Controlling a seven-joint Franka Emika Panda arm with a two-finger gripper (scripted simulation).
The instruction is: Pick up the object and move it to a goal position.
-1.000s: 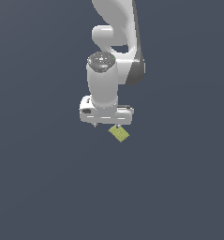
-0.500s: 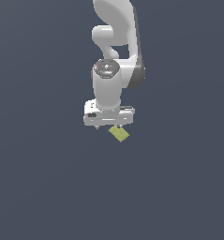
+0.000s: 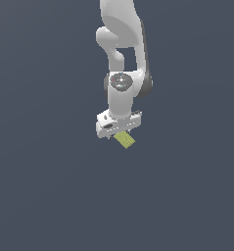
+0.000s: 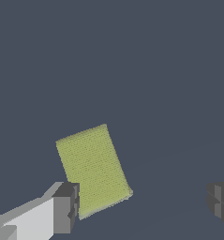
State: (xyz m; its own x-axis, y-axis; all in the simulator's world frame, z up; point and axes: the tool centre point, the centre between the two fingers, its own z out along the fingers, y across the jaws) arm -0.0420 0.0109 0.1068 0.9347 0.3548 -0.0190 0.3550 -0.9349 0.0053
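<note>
Surface: a flat, plain slate-grey ground (image 3: 50, 196) fills both views, evenly lit, with no edge, seam or wall showing.

Room: nothing but that grey expanse around the white arm (image 3: 122, 63), which comes down from above in the exterior view.

Block: the small flat yellow-green block (image 4: 93, 169) lies on the ground, directly beneath the gripper (image 3: 119, 135); in the exterior view only part of it (image 3: 125, 139) shows past the white gripper body.

Block's long axis: in the wrist view the rectangle sits askew to the line running between the two fingers, its long sides crossing that line at a slant. A faint grid texture covers its top face.

Gripper: spread wide, holding nothing. In the wrist view one grey fingertip (image 4: 65, 207) is just beside the block's long edge near a corner, whether touching it I cannot tell; the other fingertip (image 4: 220, 202) stands well apart from the block, with bare ground between.

Height of gripper above block: cannot tell from either view.
</note>
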